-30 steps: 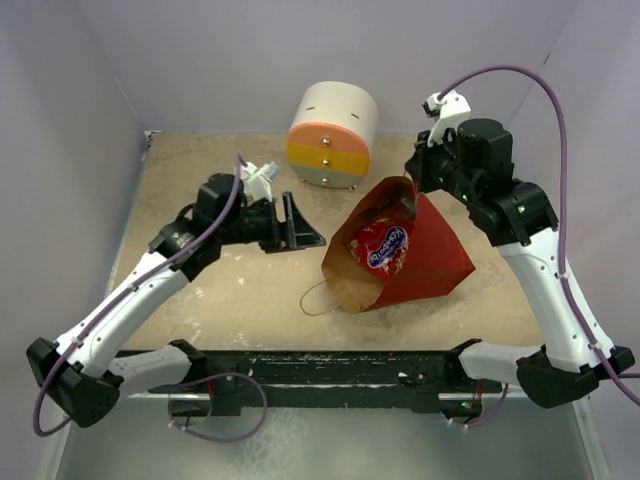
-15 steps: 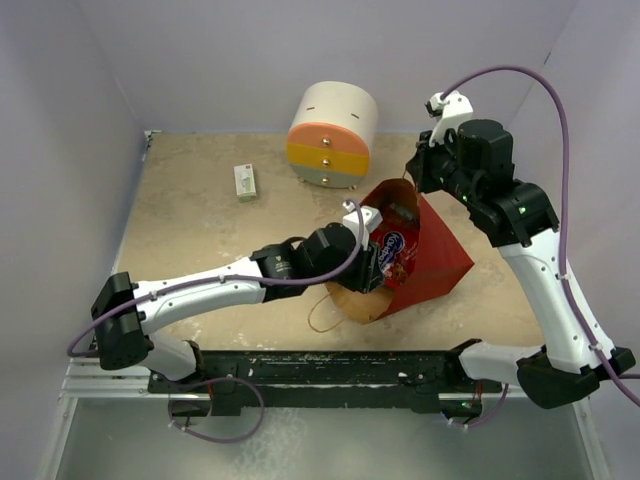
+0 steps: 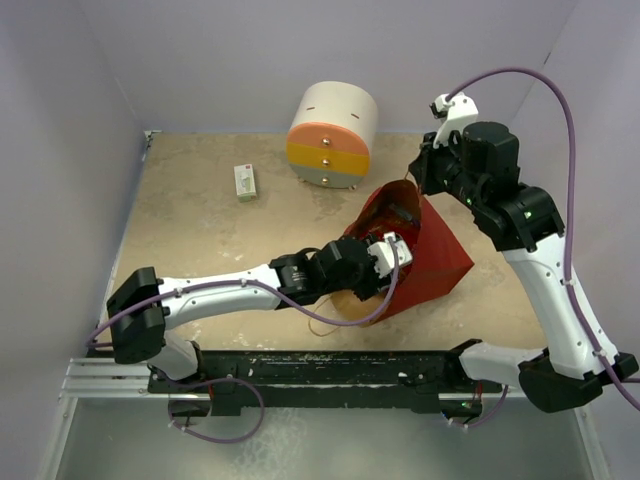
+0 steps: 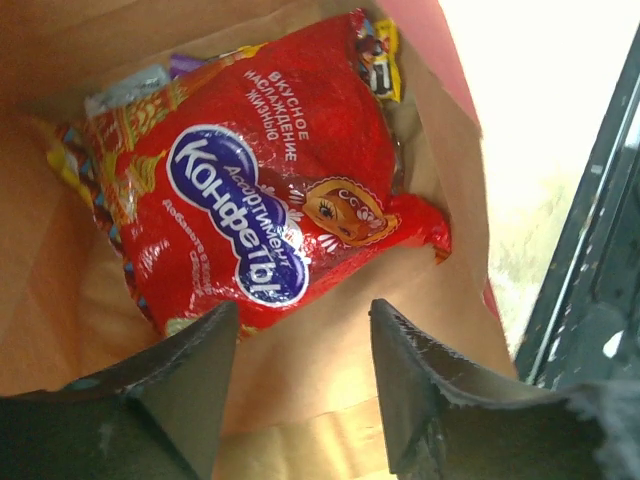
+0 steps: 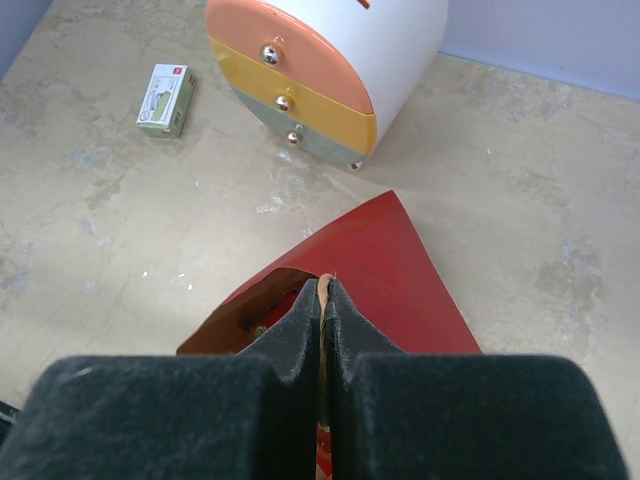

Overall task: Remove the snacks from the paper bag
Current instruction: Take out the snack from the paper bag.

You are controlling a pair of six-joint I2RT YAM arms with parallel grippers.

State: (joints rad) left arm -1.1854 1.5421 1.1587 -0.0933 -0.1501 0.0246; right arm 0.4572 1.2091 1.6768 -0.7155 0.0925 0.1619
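All snacks [image 4: 240,230] lie inside the paper bag [image 3: 440,255], none out yet: red candy bag [image 4: 300,130] over small wrappers [image 4: 381,62]. Left gripper [image 4: 302,312] hovers above, unclenched; right gripper [image 5: 322,298] pinches the handle [image 5: 321,345].

The candy bag [image 4: 250,190] lies in the paper bag [image 3: 440,255]; the drawer unit [image 3: 332,135] stands far behind it, the box [image 3: 244,182] farther left.

Left gripper [image 4: 302,312] jaws apart inside paper bag [image 4: 445,215], nothing between; red candy bag [image 4: 250,190] just beyond fingertips; small candy wrappers [image 4: 380,62] behind it.
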